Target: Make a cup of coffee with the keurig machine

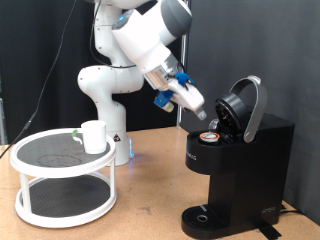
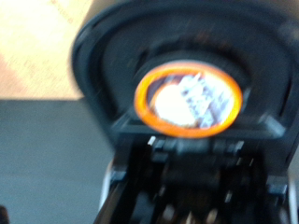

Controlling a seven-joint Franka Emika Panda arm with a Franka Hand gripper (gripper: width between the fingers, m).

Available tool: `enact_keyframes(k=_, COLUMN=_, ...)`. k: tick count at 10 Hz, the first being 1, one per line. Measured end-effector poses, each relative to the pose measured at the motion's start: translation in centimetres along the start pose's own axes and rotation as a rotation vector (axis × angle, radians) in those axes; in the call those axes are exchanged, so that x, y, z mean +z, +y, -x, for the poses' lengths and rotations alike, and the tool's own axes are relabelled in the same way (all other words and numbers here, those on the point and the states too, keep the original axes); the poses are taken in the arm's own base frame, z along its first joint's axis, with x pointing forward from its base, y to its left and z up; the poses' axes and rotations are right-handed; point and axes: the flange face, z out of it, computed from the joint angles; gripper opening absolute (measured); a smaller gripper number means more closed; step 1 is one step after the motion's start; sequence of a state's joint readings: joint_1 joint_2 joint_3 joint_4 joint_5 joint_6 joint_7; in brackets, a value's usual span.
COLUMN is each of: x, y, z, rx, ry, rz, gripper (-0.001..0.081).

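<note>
Just above the pod chamber of the open keurig machine (image 1: 238, 150) hover the fingers (image 1: 210, 120), open and empty.

I can read no text except the Keurig name on the coffee machine. The pod (image 2: 189, 99) seated in the keurig machine (image 1: 235, 160) carries dark print on its pale lid, but it is too blurred to make out.

A white two-tier round rack (image 1: 62, 185) with dark mesh shelves stands at the exterior view's lower left on the wooden tabletop (image 1: 150, 205). A black curtain (image 1: 255, 45) fills the upper background, with a thin cable hanging at upper left.
</note>
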State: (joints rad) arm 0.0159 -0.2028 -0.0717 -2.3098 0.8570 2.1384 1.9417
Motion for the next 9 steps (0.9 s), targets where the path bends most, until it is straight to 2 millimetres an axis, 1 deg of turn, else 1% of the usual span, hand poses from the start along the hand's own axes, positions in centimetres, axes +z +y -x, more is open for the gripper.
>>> enact_keyframes(k=3, x=-3.8, y=1.1, z=2.6, rx=-0.009, ry=-0.103, rz=0.003, gripper=0.0734)
enact_keyframes(k=7, x=-8.8, y=3.0, z=5.6, rx=-0.021, ry=-0.173, rz=0.006, gripper=0.0734)
enact_keyframes(k=8, x=-9.3, y=3.2, z=5.9, rx=-0.014, ry=-0.174, rz=0.014, gripper=0.0734)
enact_keyframes(k=9, x=-9.1, y=3.1, z=5.8, rx=-0.014, ry=-0.172, rz=0.014, gripper=0.0734)
